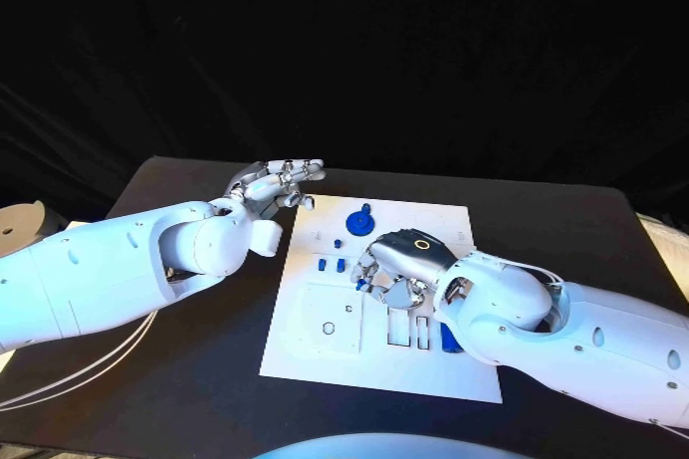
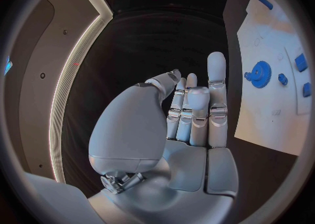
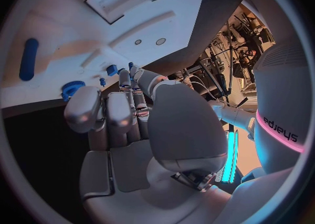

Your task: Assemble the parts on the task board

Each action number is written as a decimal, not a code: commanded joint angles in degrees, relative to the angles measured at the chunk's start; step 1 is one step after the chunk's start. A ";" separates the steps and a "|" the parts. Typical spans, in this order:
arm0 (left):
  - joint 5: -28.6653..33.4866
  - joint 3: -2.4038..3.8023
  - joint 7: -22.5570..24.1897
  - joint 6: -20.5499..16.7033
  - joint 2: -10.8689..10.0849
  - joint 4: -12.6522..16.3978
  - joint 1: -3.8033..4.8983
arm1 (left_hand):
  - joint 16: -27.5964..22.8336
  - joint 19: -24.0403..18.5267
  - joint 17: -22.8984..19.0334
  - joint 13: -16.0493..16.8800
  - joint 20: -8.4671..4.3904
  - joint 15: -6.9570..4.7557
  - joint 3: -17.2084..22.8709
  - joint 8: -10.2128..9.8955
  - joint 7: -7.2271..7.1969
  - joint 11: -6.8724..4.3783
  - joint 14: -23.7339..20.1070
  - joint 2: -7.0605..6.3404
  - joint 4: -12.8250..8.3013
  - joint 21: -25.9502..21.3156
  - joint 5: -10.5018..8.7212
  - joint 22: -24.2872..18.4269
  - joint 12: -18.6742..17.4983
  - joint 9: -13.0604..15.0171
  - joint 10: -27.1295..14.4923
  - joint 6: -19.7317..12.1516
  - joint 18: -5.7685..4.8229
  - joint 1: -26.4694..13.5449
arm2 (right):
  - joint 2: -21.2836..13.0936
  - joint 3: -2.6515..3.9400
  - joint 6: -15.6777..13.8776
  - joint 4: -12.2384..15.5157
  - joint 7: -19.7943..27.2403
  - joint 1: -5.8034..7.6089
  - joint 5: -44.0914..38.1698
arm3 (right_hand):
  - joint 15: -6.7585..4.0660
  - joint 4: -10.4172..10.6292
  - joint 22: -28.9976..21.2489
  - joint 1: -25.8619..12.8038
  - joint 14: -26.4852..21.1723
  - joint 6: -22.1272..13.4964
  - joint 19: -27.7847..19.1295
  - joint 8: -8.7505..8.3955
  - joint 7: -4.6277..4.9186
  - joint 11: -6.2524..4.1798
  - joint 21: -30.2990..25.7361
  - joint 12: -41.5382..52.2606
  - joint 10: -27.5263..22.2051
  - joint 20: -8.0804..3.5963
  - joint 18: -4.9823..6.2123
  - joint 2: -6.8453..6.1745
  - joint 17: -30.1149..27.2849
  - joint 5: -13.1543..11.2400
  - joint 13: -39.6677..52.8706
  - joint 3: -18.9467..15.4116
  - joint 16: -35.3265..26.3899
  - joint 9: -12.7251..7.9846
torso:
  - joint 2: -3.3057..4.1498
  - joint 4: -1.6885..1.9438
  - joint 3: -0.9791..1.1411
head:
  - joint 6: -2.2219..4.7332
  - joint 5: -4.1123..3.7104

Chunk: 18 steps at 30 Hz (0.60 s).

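The right hand [image 1: 390, 273] is lowered over the middle of the task board [image 1: 431, 374], its fingers curled down toward the surface; a small blue part is pinched between their tips. In the right wrist view its fingers [image 3: 125, 82] reach toward a small blue peg [image 3: 112, 69] and a toothed blue gear [image 3: 73, 89], with an elongated blue bar [image 3: 28, 58] lying apart from them. The left hand [image 1: 273, 188] is held above the worktop [image 1: 172, 379] at about eleven o'clock of the board, just off its corner, fingers loosely apart and nothing held. The gear [image 1: 359, 221] sits at twelve o'clock on the board, two small blue blocks [image 1: 332, 265] at about ten o'clock of the right hand, and another blue piece [image 1: 448, 338] at five o'clock, partly hidden by the right arm. A slip is judged likely: the parts look like smooth hard plastic and small against metal fingers, so one could be flicked off the glossy white plate, or jammed askew in the shallow rectangular recesses [image 1: 419, 330]. The worktop looks matte and dark.
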 commanded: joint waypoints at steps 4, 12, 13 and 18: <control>0.23 0.03 0.19 1.04 0.01 0.41 0.03 | 0.07 -0.19 -0.07 0.01 -0.01 -0.03 -0.42 0.26 0.11 -0.05 -0.32 -0.06 0.03 -0.34 -0.21 -0.10 0.40 0.00 -0.16 -0.11 0.99 -0.38 | 1.43 -0.17 1.75 -0.97 1.93 -1.26 0.13 | -0.32 -0.01 0.03 -0.18 1.62 -0.03 -0.44 0.06 0.34 0.17 0.35 0.18 0.08 0.09 -0.71 0.08 0.15 0.33 0.04 0.42 0.38 0.09 | 0.02 -0.12 0.05 | -0.38 0.85; 0.23 0.03 0.18 1.04 -0.06 0.62 0.03 | 0.07 -0.19 -0.07 0.01 -0.01 -0.03 -0.42 0.26 0.11 -0.05 -0.32 -0.06 0.03 -0.34 -0.21 -0.10 0.40 0.00 -0.16 -0.11 0.99 -0.38 | 2.40 -0.38 3.07 -2.28 1.99 -1.73 0.25 | -0.31 -0.02 0.12 -0.23 1.62 -0.05 -0.46 0.04 0.37 0.19 0.44 0.18 0.04 0.09 -0.71 0.06 0.26 0.35 0.04 0.43 0.48 0.10 | 0.01 -0.09 0.07 | -0.61 1.13; 0.23 0.03 0.18 1.04 -0.07 0.62 0.03 | 0.07 -0.19 -0.07 0.01 -0.01 -0.03 -0.42 0.26 0.11 -0.05 -0.32 -0.06 0.03 -0.34 -0.21 -0.10 0.40 0.00 -0.16 -0.11 0.99 -0.38 | 2.46 -0.40 3.20 -2.38 1.95 -1.75 0.25 | -0.31 -0.03 0.13 -0.24 1.62 -0.05 -0.46 0.04 0.38 0.20 0.45 0.18 0.04 0.09 -0.72 0.05 0.27 0.34 0.04 0.42 0.49 0.10 | 0.00 -0.12 0.08 | -0.64 1.18; 0.23 0.03 0.15 1.07 -0.10 0.67 0.03 | 0.07 -0.19 -0.07 0.01 -0.01 -0.03 -0.42 0.26 0.11 -0.05 -0.32 -0.06 0.03 -0.34 -0.21 -0.10 0.40 0.00 -0.16 -0.11 0.99 -0.38 | 2.86 -0.47 3.90 -2.98 1.49 -1.82 -0.05 | -0.29 -0.02 0.19 -0.30 1.61 -0.06 -0.48 0.03 0.40 0.22 0.51 0.18 0.02 0.10 -0.72 0.04 0.32 0.34 0.04 0.40 0.54 0.11 | -0.01 -0.17 0.08 | -0.73 1.26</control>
